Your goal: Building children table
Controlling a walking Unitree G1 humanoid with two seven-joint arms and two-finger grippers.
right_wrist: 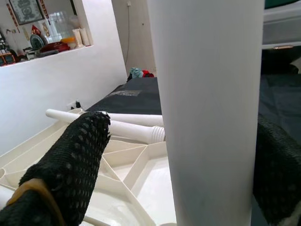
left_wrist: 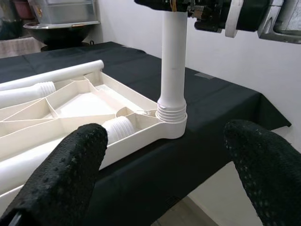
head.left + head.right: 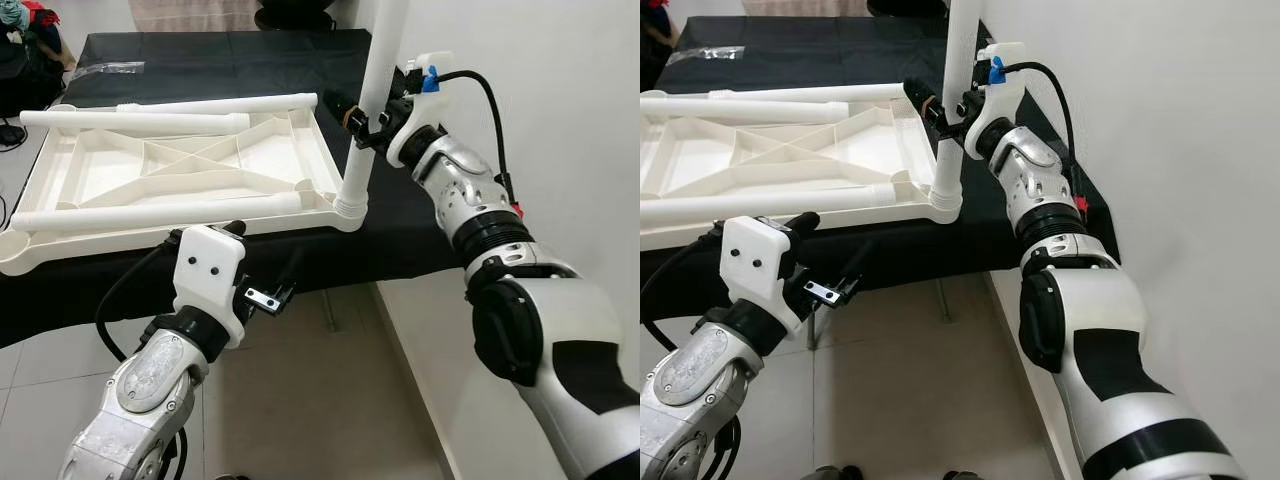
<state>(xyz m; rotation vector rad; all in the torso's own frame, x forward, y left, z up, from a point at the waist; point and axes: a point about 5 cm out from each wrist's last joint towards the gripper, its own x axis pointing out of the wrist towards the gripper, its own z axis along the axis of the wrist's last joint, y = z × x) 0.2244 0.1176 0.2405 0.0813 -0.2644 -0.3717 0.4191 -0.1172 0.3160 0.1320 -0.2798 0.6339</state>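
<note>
Right arm is extended forward and up over the near right corner of the table (image 3: 250, 55), elbow bent, forearm angled toward the work. The right tool (image 3: 362, 128) is open around an upright white leg (image 3: 375, 90), one black finger (image 1: 70, 160) on each side of the tube. That leg stands vertical in the corner socket (image 3: 349, 208) of the white tabletop panel (image 3: 180, 165), its threaded collar seated at the socket rim.

Left arm is held low in front of the table edge, wrist raised, white wrist housing uppermost. The left tool (image 2: 164, 174) is released: its two black fingers (image 2: 66, 174) are spread wide with nothing between them, pointed toward the socket corner but clear of it.

The panel lies underside up on the table, ribs exposed, its near edge overhanging slightly. Three more white legs lie flat on it: one along the near edge (image 3: 160, 213), one along the far edge (image 3: 220, 103), and one beside it (image 3: 130, 122).

The table is covered in black cloth. White wall (image 3: 540, 80) stands close on the right; pale tiled floor (image 3: 300, 400) below. Some clutter sits at the far left (image 3: 25, 40).
</note>
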